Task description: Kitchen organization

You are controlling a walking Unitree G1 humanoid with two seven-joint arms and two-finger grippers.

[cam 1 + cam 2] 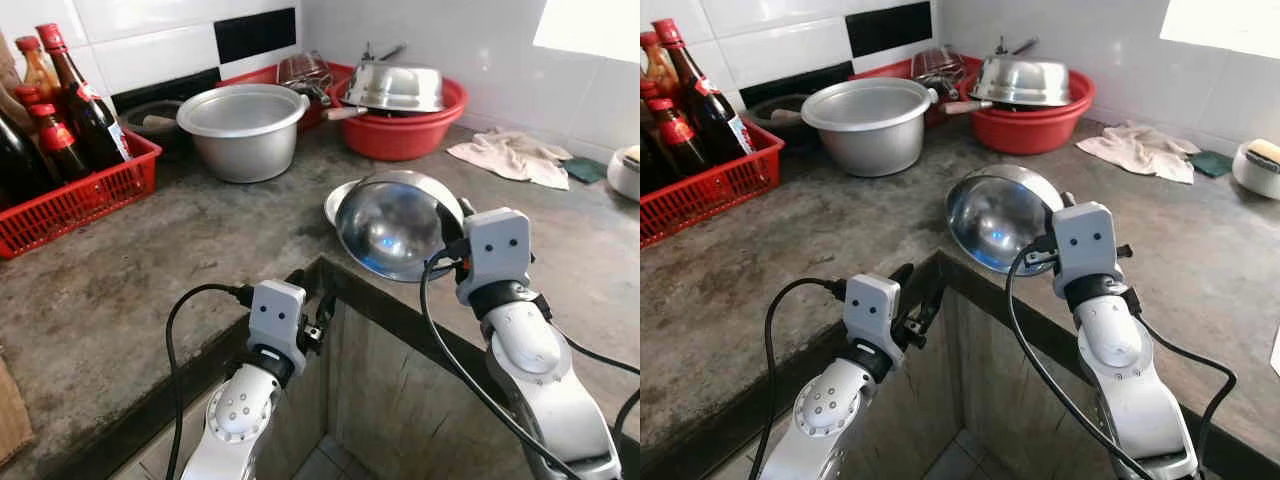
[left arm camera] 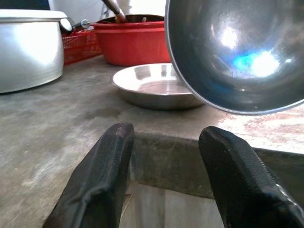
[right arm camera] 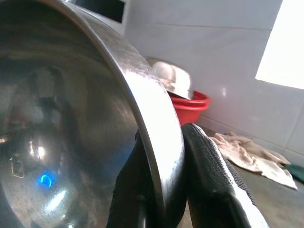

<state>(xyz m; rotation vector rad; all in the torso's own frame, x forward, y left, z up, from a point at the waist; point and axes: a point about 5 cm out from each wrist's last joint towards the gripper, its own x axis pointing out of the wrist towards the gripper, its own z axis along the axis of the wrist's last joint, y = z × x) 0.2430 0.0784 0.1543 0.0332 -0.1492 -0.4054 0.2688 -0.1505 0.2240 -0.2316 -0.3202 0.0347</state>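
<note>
At frame centre we see the right end effector [image 3: 166, 190] clamped on the rim of a steel bowl [image 1: 392, 227], tilted above the counter [image 1: 150, 280] and hiding most of a plate [image 2: 152, 88]. The left end effector [image 2: 164, 175] gapes empty at lower centre.

A shiny steel bowl [image 1: 393, 226] is tilted on its rim, hollow facing the desk's [image 1: 150, 270] inner corner edge, pinched by the right claw [image 3: 164, 190] above a shallow steel plate [image 2: 154, 85].
</note>
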